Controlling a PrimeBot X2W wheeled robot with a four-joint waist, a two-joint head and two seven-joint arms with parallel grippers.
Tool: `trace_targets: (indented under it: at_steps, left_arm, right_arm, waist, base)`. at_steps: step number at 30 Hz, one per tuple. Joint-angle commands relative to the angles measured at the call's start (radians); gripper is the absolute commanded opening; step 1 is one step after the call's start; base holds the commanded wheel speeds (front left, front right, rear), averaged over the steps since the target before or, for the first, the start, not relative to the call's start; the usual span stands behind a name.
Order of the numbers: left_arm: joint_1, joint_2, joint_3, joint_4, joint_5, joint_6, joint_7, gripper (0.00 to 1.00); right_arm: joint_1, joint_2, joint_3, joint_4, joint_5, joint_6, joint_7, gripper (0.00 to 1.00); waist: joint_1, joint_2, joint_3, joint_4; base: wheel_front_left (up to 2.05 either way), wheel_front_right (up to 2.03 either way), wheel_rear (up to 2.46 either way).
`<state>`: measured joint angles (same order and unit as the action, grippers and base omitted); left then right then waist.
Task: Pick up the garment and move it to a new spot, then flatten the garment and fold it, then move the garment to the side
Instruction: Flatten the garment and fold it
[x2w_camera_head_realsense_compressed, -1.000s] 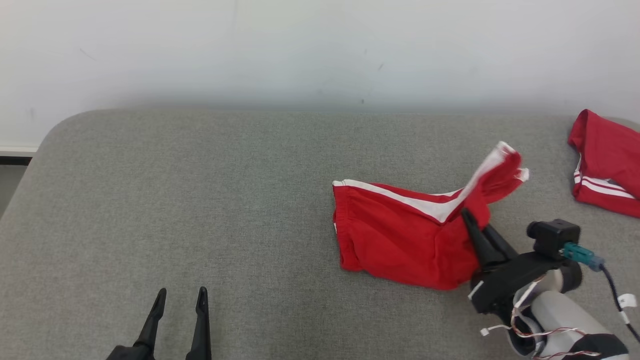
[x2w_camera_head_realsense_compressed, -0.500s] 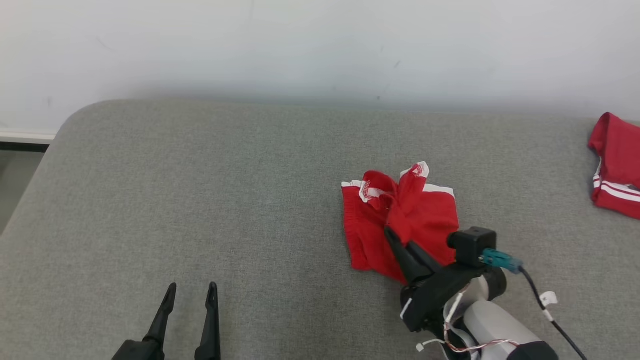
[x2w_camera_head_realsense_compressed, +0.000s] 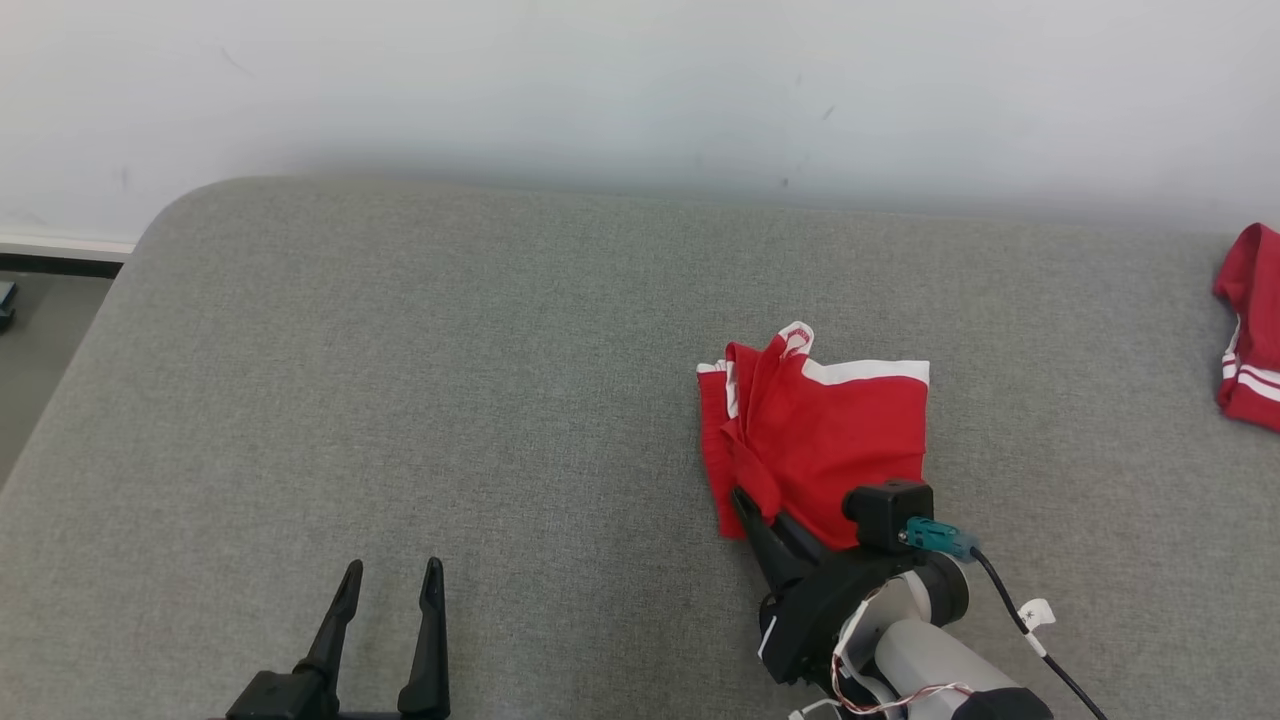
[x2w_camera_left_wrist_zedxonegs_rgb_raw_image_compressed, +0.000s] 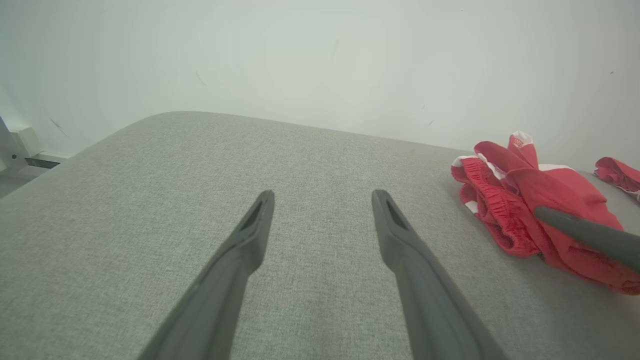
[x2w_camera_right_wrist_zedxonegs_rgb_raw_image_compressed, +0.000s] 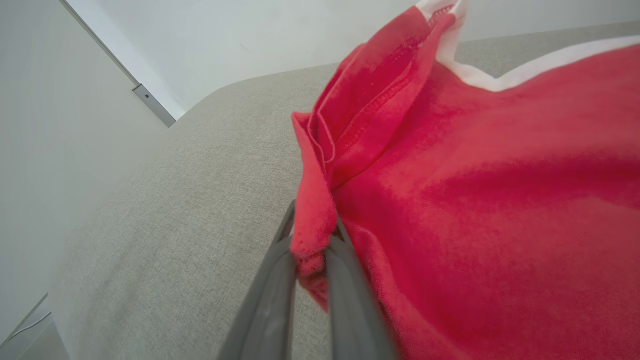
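We record a red knit garment with white banding (x2w_camera_head_realsense_compressed: 826, 440) lying doubled over itself, roughly rectangular, right of centre on the grey, coarse-woven upholstered surface (x2w_camera_head_realsense_compressed: 450, 400). Its left side is bunched into soft pleats, with a stitched hem showing. The right gripper (x2w_camera_head_realsense_compressed: 745, 500) has its two long dark fingers pressed nearly together, pinching a gathered fold at the garment's near left corner. The left gripper (x2w_camera_head_realsense_compressed: 393, 566) is at lower left over bare upholstery, fingers spread wide, holding nothing, well apart from the garment. A second red, white-striped cloth (x2w_camera_head_realsense_compressed: 1250, 330) lies at the far right edge.
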<state>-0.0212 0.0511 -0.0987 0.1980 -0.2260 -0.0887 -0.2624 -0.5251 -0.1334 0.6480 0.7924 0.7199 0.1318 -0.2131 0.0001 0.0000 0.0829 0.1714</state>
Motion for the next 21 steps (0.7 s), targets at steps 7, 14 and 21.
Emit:
trace_targets:
  at_steps: [7, 14, 21]
  left_arm:
    - [-0.005, -0.001, 0.001, 0.009, -0.010, 0.001, -0.003, 1.00]
    - [0.017, -0.001, 0.010, 0.009, -0.006, 0.003, -0.003, 1.00]
    - [0.038, -0.001, 0.026, -0.003, 0.002, 0.005, -0.003, 1.00]
  right_arm:
    - [-0.031, 0.024, 0.038, 0.052, 0.037, -0.003, -0.034, 1.00]
    - [-0.024, -0.033, 0.025, -0.020, 0.015, -0.003, -0.052, 1.00]
    - [0.064, -0.099, -0.182, -0.236, -0.083, -0.003, -0.052, 1.00]
  waist:
    - [-0.0001, 0.0000, -0.007, -0.004]
    - [-0.0001, 0.0000, -0.022, -0.011]
    - [-0.0001, 0.0000, -0.026, -0.036]
  base:
    - [0.00, 0.00, 0.00]
    - [0.00, 0.00, 0.00]
    - [0.00, 0.00, 0.00]
